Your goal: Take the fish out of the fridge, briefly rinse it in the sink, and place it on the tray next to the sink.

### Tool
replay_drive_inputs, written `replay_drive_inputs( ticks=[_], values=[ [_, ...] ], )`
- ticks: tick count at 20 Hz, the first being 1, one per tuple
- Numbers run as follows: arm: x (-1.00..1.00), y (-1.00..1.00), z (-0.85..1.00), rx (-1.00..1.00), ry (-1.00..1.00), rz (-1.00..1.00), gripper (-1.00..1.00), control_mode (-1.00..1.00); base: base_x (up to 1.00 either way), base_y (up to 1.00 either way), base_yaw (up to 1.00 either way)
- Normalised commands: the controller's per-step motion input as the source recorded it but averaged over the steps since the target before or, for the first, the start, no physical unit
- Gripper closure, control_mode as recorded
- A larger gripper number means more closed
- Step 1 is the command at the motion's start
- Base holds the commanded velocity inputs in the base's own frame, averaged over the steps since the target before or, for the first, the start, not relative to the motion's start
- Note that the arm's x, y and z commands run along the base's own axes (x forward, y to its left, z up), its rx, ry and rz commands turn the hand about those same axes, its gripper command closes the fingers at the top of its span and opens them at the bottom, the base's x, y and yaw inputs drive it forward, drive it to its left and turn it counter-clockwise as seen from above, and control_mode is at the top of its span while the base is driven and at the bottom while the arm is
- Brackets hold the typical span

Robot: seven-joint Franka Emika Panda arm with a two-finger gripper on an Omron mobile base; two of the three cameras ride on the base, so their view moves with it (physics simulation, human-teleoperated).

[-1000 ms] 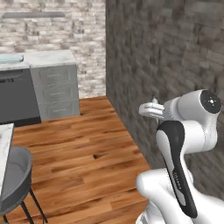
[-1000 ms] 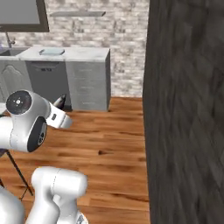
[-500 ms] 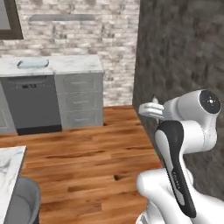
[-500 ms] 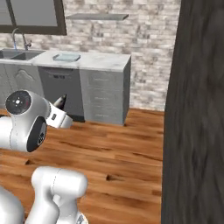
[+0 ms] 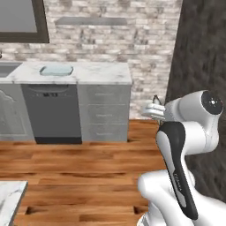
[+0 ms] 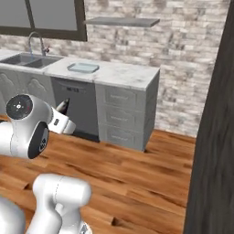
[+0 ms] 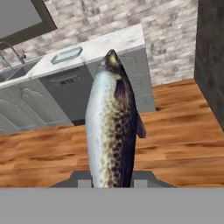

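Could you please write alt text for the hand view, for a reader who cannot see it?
A speckled dark grey fish with a paler belly is clamped in the gripper and points up and away from the camera. Behind it, across a wooden floor, stands a marble counter carrying a pale tray, with the sink to the tray's left.

Open wood floor [image 6: 137, 173] btwn robot & counter [image 6: 119, 73]; dark wall [image 5: 203, 57] close on right.

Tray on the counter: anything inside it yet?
Nothing visible in the tray; it sits bare on the counter right of the sink. The fish is in the gripper, shut on it. The rim hides part of the tray floor.
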Motion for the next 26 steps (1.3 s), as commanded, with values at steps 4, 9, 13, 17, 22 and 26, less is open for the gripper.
replay_drive_inputs(
  ticks=[4, 9, 13, 17, 22, 26],
  values=[
    [0.00, 0.00, 0.00, 0.00, 0.00, 0.00, 1.00, 1.00, 1.00, -0.20, 0.24],
    [0.00, 0.00, 0.00, 0.00, 0.00, 0.00, 1.00, 1.00, 1.00, 0.00, 0.16],
    [0.00, 0.00, 0.00, 0.00, 0.00, 0.00, 1.00, 1.00, 1.00, 0.30, 0.01],
    [0.00, 0.00, 0.00, 0.00, 0.00, 0.00, 1.00, 1.00, 1.00, 0.86, -0.08],
    [0.00, 0.00, 0.00, 0.00, 0.00, 0.00, 1.00, 1.00, 1.00, 1.00, -0.11],
    [0.00, 0.00, 0.00, 0.00, 0.00, 0.00, 1.00, 1.00, 1.00, 1.00, -0.15]
  ],
)
